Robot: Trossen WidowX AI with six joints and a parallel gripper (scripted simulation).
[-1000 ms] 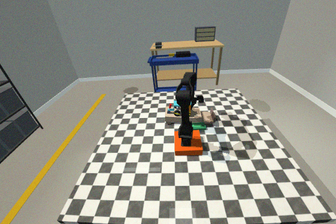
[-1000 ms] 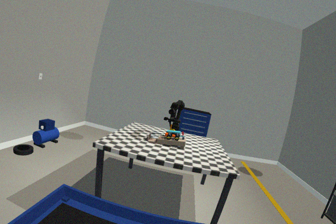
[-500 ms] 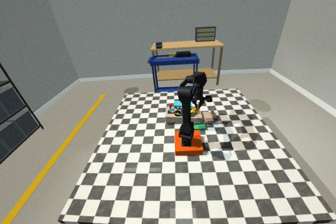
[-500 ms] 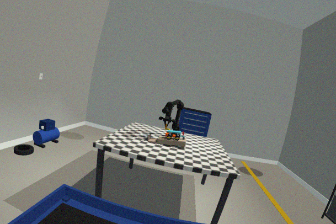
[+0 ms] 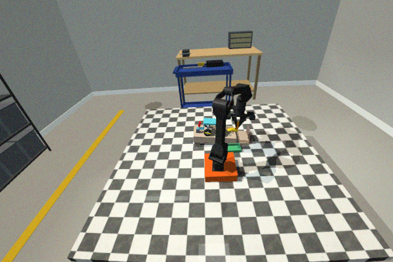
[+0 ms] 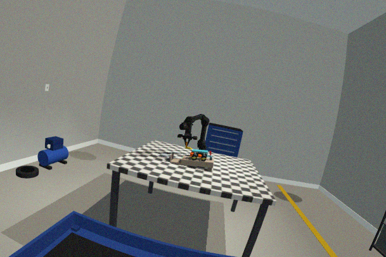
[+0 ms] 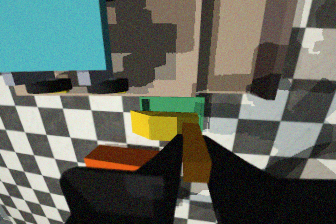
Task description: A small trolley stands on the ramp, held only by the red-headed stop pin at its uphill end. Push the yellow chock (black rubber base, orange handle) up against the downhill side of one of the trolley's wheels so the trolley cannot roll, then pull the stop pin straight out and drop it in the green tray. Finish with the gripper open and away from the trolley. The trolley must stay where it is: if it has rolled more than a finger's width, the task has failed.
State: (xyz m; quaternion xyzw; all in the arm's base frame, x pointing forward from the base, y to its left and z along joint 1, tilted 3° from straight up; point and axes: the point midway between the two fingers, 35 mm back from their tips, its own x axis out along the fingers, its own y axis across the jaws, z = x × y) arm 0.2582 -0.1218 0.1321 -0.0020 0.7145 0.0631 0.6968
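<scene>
The gripper (image 7: 192, 150) is closed on the orange handle (image 7: 196, 152) of the yellow chock (image 7: 155, 125), carrying it clear of the table. In the wrist view the green tray (image 7: 172, 104) lies directly behind the chock, and the trolley (image 7: 47, 35) sits at 10 o'clock. In the top view the chock hangs above the ramp (image 5: 242, 137), at 3 o'clock from the trolley.

I work in a workshop: at my twelve o'clock a wooden workbench (image 5: 219, 51) and blue cart (image 5: 202, 70); at nine a dark shelf rack (image 5: 35, 132); elsewhere a compressor (image 6: 52, 154), tyre (image 6: 26, 171), yellow floor line (image 5: 64, 184).
</scene>
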